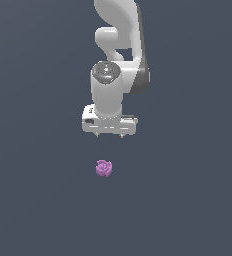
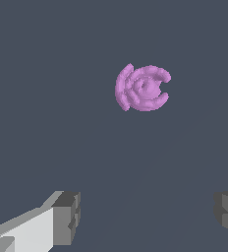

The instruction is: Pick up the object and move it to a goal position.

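I had the claw hanging above the surface with its fingers spread wide and nothing between them; in the wrist view both fingertips sat far apart with only bare grey in the gap. The object lay on the surface, apart from the claw, below it in the exterior view and a little toward that view's left. In the wrist view the object was well clear of the fingertips and not centred between them. It looked roundish, a swirl with a notch on one side, so I saw no real long axis to line up on. I judged the pickup not yet begun. The surface was plain dark grey, edges out of sight, and I saw no goal mark.
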`<state>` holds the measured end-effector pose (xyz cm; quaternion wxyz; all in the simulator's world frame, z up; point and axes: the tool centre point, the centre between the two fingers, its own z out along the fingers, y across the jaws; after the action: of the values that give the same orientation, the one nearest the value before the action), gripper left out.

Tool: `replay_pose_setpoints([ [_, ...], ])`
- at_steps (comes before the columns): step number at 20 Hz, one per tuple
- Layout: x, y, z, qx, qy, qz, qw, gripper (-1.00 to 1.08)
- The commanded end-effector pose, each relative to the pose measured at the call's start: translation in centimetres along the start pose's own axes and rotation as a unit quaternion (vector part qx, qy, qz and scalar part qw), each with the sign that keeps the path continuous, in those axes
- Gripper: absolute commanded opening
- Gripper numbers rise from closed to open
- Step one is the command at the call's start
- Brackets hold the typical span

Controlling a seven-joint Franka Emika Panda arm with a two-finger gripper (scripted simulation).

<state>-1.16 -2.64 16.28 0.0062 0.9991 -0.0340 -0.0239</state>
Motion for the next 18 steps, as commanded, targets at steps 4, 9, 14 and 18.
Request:
replay_pose_setpoints([
  [4,-0.1,-0.6,-0.1,-0.001,0.0,-0.009,1.0,1.0],
  [9,-0.4,-2.6,-0.4,-0.006,0.0,-0.042,0.9991,1.0],
  [14,-0.3,-2.6,-0.4,-0.006,0.0,-0.043,0.999,1.0],
  [18,-0.2,-2.5,-0.3,-0.007,0.0,-0.056,0.9984,1.0],
])
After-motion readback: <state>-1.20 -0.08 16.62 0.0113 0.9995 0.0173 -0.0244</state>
